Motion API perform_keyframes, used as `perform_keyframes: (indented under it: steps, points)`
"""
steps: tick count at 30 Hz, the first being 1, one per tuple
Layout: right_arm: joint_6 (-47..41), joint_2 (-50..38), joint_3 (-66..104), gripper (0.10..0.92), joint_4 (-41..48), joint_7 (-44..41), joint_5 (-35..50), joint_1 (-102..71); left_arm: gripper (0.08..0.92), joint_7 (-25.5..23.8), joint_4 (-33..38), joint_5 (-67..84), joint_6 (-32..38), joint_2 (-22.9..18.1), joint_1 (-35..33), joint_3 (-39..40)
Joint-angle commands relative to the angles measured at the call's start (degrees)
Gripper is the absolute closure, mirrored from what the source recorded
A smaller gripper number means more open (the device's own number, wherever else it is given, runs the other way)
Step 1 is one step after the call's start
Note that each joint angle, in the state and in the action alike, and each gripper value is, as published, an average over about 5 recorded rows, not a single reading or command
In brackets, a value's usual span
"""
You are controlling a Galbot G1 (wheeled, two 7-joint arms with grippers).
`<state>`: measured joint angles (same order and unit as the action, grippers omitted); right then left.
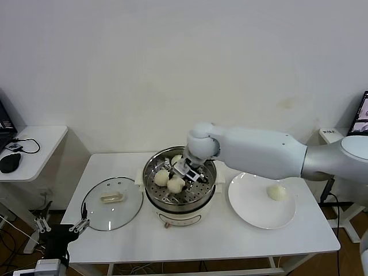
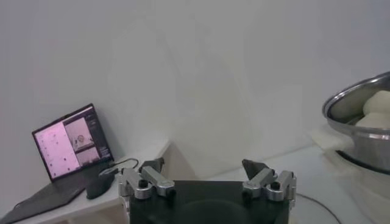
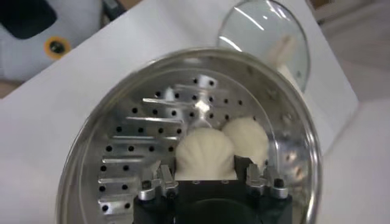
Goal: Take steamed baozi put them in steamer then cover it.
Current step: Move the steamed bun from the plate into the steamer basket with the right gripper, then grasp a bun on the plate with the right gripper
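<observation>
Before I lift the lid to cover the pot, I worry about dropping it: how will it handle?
The lid looks like clear glass with a metal rim, so probably fragile and heavy for its size. It lies flat on the table, so is unlikely to roll. Its bar handle is likely the safest grip; the dome looks slippery.

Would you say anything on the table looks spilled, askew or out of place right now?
Nothing stands out. The cover lies flat on the table beside the steamer, one baozi waits on the white plate, and the right gripper is shut on a baozi over the steamer's tray. No spills or damage show.
</observation>
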<state>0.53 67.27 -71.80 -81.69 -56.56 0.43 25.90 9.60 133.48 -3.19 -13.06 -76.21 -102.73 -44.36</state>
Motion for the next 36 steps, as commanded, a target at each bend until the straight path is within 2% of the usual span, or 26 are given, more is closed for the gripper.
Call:
perform_keyframes:
  steps: [1, 12, 19, 23, 29, 36]
  points:
    - [5.90, 1.02, -2.36, 0.431, -1.39, 0.63, -3.58, 0.05, 0.177, 0.04, -0.02, 0.04, 0.06, -0.04, 0.00, -0.14]
    - [7.44, -0.73, -2.26, 0.406, -3.72, 0.19, -4.18, 0.32, 0.177, 0.06, 0.00, -0.06, 0.03, -0.21, 0.24, 0.21]
    - [7.52, -2.70, -0.26, 0.244, -3.56, 0.02, -3.70, 1.74, 0.177, 0.04, 0.02, -0.06, 0.03, -0.07, 0.22, 0.20]
    - [6.13, -5.62, 2.45, 0.206, -4.12, -1.17, -2.21, 3.23, 0.177, -0.03, -0.03, -0.03, 0.02, 0.23, 0.53, 0.23]
    - [-3.77, -12.53, 7.95, 0.202, -4.47, -3.51, 0.82, 4.26, 0.177, -0.14, -0.25, 0.25, -0.08, 1.29, 1.22, -0.22]
    - [-15.41, -21.93, 13.42, 0.203, -4.34, -4.78, -0.66, 2.01, 0.177, -0.29, -0.32, 0.61, -0.17, 2.24, 1.61, -0.10]
